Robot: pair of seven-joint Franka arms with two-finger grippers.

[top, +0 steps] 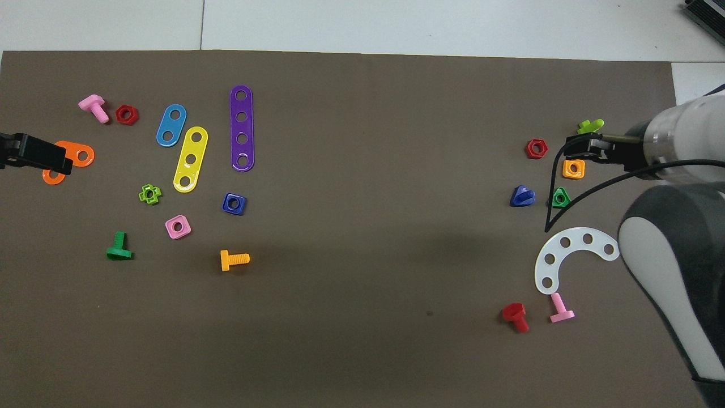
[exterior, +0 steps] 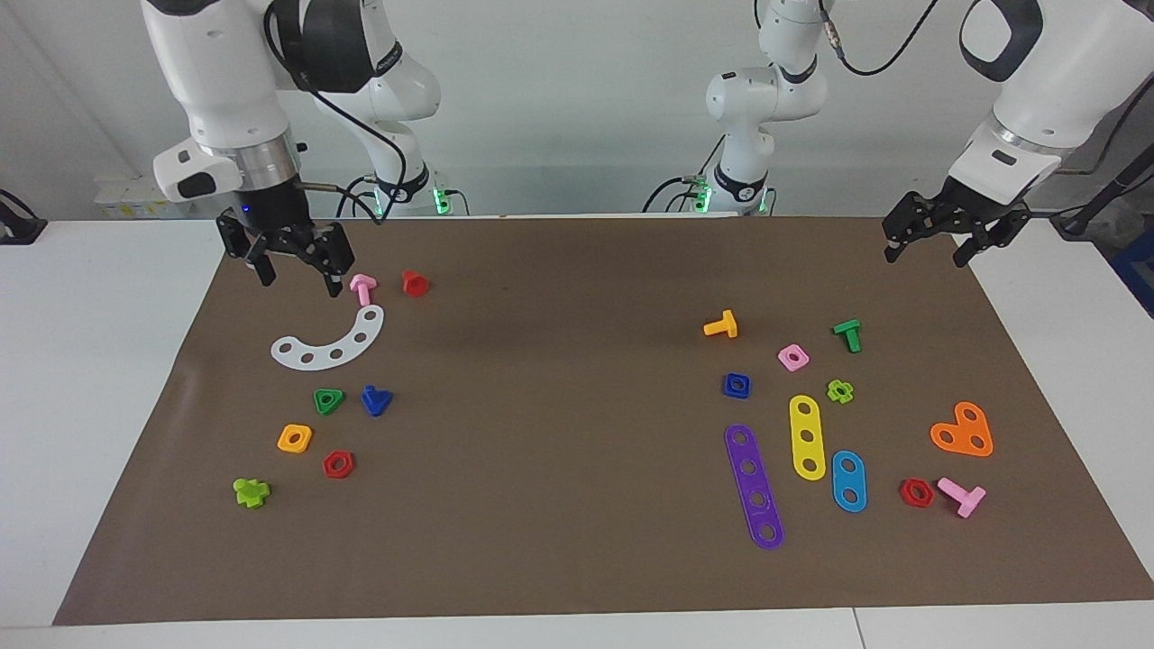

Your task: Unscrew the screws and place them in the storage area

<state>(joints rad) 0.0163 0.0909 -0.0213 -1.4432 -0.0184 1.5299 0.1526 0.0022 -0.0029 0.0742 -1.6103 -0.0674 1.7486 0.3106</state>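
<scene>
One of the screws, a dark-blue one point(exterior: 376, 400) point(top: 521, 196), lies free on the brown mat that is the storage area point(exterior: 559, 469), close beside a green triangular nut point(exterior: 328, 400) point(top: 560, 198). My right gripper point(exterior: 302, 281) point(top: 583, 148) hangs open and empty high over the mat at the right arm's end, well clear of the screw. At the left arm's end, my left gripper point(exterior: 922, 257) point(top: 34, 160) waits open in the air over the mat's edge, holding nothing.
Around the screw lie a white curved strip point(exterior: 329, 347), a pink bolt point(exterior: 362, 287), a red bolt point(exterior: 414, 283), an orange nut point(exterior: 295, 438), a red hex nut point(exterior: 338, 464) and a lime piece point(exterior: 251, 492). Coloured strips, nuts and bolts point(exterior: 809, 436) crowd the left arm's end.
</scene>
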